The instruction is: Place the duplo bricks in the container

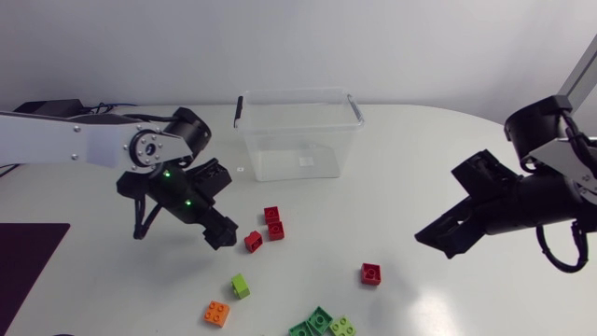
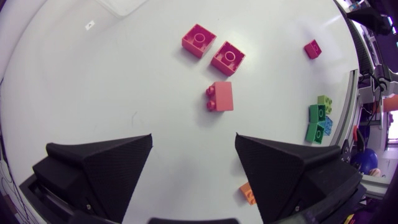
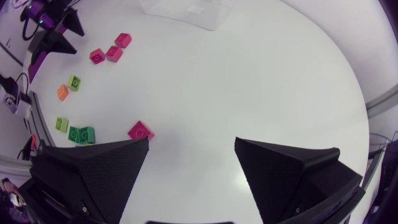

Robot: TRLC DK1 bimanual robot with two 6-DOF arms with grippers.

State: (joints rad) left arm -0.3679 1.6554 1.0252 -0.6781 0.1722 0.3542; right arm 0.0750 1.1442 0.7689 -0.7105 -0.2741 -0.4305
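Left matte black gripper (image 2: 193,144), fingers spread, near a small red duplo brick lying on its side (image 2: 220,96).
The brick rests on the white table (image 1: 420,149) just ahead of the fingers. Two further red bricks (image 2: 227,58) lie beyond it, towards the clear plastic container (image 1: 298,140). The right gripper (image 3: 191,146), likewise spread and holding nothing, hangs well apart. An orange brick (image 1: 216,313) and green bricks (image 1: 312,325) lie on the table.

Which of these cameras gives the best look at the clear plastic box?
The head view: the whole clear container shows there, rim, end clips and bare inside. The left wrist view catches only one corner of it; the right wrist view only part of one side.
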